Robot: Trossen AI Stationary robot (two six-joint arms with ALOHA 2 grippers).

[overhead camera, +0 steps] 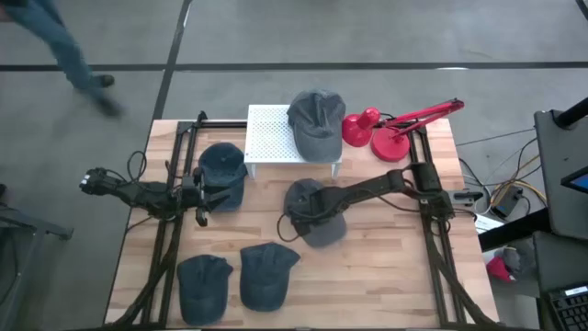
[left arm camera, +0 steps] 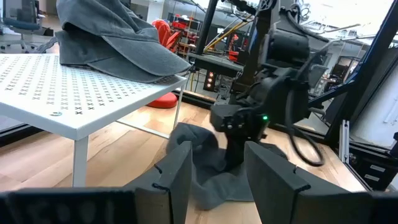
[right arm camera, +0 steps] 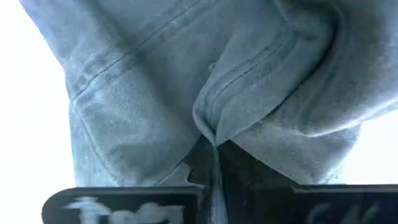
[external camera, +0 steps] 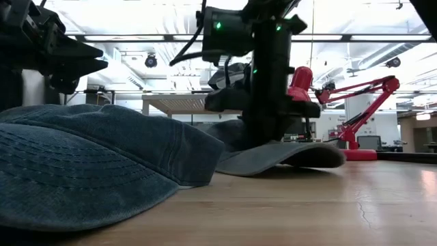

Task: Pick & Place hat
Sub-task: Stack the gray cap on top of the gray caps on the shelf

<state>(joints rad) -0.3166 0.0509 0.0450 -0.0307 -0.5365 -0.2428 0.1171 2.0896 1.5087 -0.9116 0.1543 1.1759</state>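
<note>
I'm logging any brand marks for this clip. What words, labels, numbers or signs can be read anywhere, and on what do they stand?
No text can be read in any view.
White marking on the dark bar at the base of the right gripper: blurred, unreadable.
White perforated stand: a printed grid of small cross marks, a pattern and not words.
Denim hats, such as the pinched hat: no label or logo visible.

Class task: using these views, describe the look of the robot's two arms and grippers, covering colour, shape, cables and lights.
Both arms are dark, slim and jointed. The left gripper has two flat, angular dark fingers. The right gripper hangs from a boxy black wrist with small green lights, and black cables loop beside it.
</note>
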